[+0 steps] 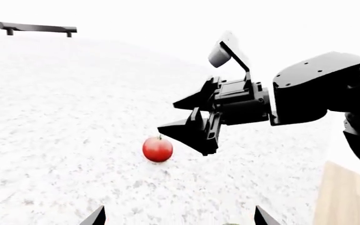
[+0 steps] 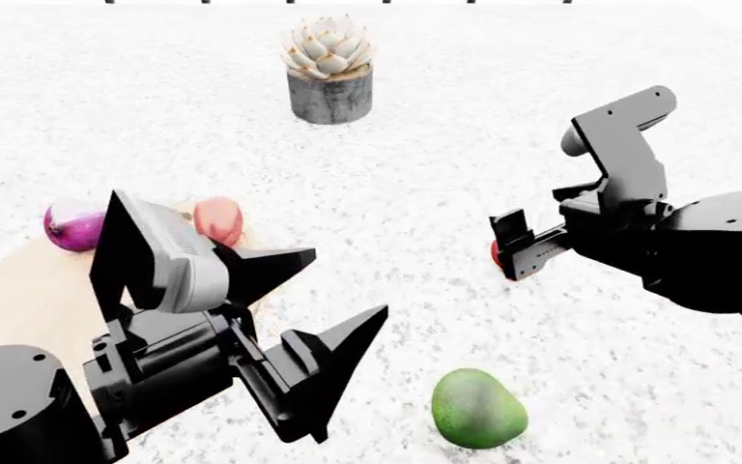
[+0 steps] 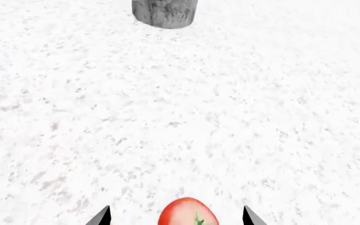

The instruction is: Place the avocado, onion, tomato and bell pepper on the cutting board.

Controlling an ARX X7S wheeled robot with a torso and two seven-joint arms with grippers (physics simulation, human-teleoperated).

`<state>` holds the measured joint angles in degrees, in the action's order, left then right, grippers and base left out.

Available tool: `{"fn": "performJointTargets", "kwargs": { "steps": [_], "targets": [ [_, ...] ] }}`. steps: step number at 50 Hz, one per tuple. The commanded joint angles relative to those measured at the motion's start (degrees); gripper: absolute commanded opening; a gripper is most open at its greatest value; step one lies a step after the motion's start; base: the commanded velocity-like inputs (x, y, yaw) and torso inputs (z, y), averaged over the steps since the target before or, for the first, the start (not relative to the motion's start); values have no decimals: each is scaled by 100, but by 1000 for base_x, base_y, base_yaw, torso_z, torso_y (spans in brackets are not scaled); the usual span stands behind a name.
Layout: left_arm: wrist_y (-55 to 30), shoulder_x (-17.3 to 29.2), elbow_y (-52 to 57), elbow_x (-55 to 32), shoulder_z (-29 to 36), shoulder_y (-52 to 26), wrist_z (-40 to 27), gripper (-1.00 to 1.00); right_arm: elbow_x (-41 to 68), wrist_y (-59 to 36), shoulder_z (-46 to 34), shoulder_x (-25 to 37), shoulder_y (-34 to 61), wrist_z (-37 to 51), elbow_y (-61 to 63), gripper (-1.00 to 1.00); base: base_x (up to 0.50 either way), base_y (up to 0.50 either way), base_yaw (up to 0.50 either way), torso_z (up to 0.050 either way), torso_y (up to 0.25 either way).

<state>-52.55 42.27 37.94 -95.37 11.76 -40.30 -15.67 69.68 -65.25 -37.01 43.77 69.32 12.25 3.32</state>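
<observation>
Tomato (image 1: 157, 149): on the table, not on the board yet; sits below the right gripper's (image 3: 175, 216) tips, not pinched.
Avocado (image 2: 477, 409): on the table, near the left gripper (image 2: 332, 362); not on the board yet.
Onion (image 2: 74, 225): already on the board (image 2: 16, 300), near the far edge.
Pepper (image 2: 219, 220): also on the board, beside the onion.
Done so far: two of four foods placed, two left.
Right gripper: open wide, holding nothing.
Left gripper: open wide, holding nothing, up above the table.
Room: lots of bare table (image 2: 474, 126) between the arms.
Pot plant (image 2: 329, 70): far back, well apart from it all.
Board space: plenty near the front, partly hidden by the left arm.
</observation>
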Motion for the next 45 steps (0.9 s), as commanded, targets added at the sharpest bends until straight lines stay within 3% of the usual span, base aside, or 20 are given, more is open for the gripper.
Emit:
{"fn": "performJointTargets", "kwargs": {
  "steps": [1,45],
  "targets": [
    [-14,25,32,53,32,20,73,100,-302,86,-237,-27,-50,-132,-104,100,0,0,0,0,0],
    [53,74,207,139,69,78,179,100,-1027,376,-892,-277,-164,-554,-755,100,0,0,0,0,0]
  ]
}}
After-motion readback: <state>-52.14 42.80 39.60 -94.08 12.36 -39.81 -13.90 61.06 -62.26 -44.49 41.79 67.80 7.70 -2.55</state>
